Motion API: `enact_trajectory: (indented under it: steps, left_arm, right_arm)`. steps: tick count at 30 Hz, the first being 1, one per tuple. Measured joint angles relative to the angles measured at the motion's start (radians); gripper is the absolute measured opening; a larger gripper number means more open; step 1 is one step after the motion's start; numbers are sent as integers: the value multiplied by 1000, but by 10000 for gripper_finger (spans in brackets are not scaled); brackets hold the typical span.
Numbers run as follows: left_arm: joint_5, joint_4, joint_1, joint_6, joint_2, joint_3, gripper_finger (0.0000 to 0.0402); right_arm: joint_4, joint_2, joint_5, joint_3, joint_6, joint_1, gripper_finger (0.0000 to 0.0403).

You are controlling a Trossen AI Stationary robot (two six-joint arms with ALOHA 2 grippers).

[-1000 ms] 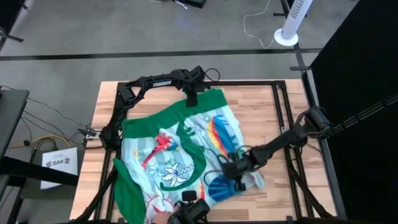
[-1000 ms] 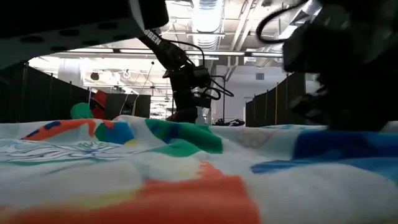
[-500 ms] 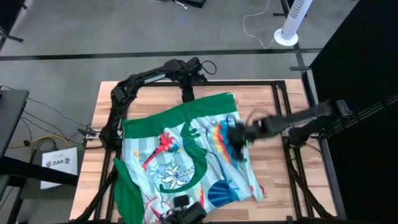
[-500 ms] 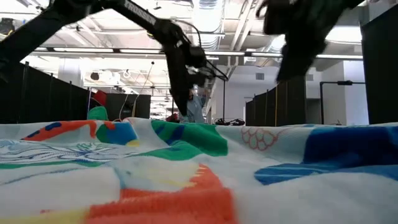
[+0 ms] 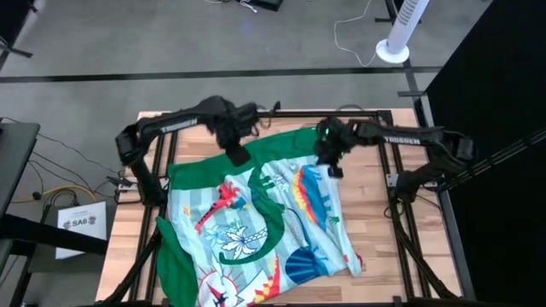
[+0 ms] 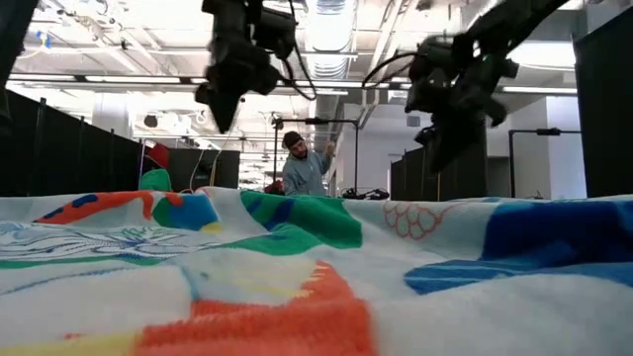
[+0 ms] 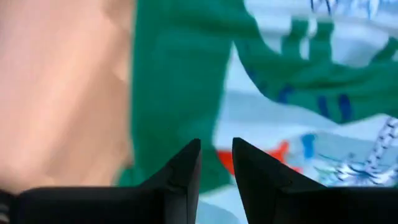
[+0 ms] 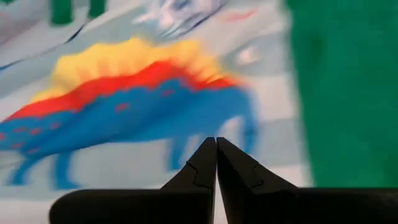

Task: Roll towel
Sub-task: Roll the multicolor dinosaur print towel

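Hovering over the towel's (image 5: 256, 213) far green edge — left gripper (image 5: 236, 156) slightly parted, right gripper (image 5: 334, 169) closed, both empty; next, grasping that edge to begin rolling.

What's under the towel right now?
The towel lies on the wooden table, bare along the far and right edges. Whatever sits beneath the cloth is covered and can't be seen.

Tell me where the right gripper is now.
In the high view, the right gripper hangs over the towel at its far right corner, opposite the left gripper.
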Motion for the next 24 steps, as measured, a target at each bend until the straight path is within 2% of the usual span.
enact_trajectory:
  steps: [4,9,12,16,18,21,24]
  left_arm:
    - [83,15,-108,-182,-70,-169,77]
    - [196,66,-232,-336,-102,-350,77]
    - [231,121,-287,-405,-113,-398,77]
    - [255,238,-340,-458,-117,-467,77]
    - [281,276,-347,-460,-117,-527,77]
    - [273,298,-305,-437,-116,-612,77]
    - [184,350,-228,-382,-116,-661,77]
  right_arm:
    - [-1,91,-183,0,-129,-144,0]
    - [123,219,-241,0,-21,-234,0]
    - [166,283,-235,0,39,-218,0]
    - [215,350,-120,1,42,-155,0]
    - [208,362,-1,6,61,-139,0]
    - [141,344,106,10,120,-151,0]
    - [6,285,242,4,197,-166,0]
